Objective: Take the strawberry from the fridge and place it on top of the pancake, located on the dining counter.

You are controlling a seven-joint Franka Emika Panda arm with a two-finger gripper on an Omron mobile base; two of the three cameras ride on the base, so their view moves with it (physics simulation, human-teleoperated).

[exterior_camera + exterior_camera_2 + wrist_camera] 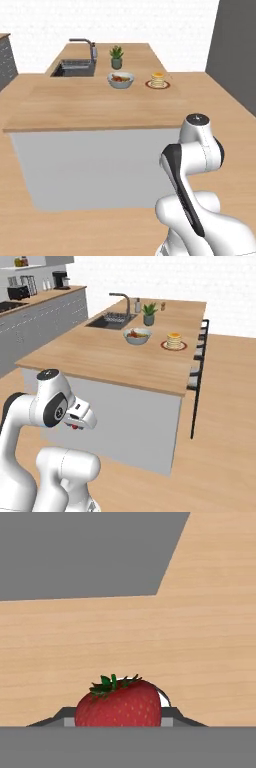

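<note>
- We see our gripper [76,426] tucked low beside the arm's elbow, in front of the grey side of the dining counter [105,363], its jaws clenched on the strawberry [119,704].
- In the hand view the strawberry sits between the two dark fingertips [170,717], its green leaves up, red flesh dotted with seeds; in the right base view we make out just a small red speck under the white hand.
- Beyond the berry the hand view looks down on light wooden floor and a grey panel.
- In the left base view our arm [192,165] folds up at the lower right, short of the counter's near edge.
- The near stretch of the wooden counter top is bare.
- Farther along we see a grey-white fruit bowl [120,80] and, just to its right, the pancake [158,80] stacked on a dark red plate [150,84]; bowl and plate stand apart.
- Behind the bowl stands a small potted plant [116,56], and left of it the sink [74,68] with its tap [91,49].
- Dark stools [199,363] line the counter's right side in the right base view.
- Far left in that view, grey wall cabinets [37,321] carry a toaster [17,292] and a coffee machine [60,279].
</note>
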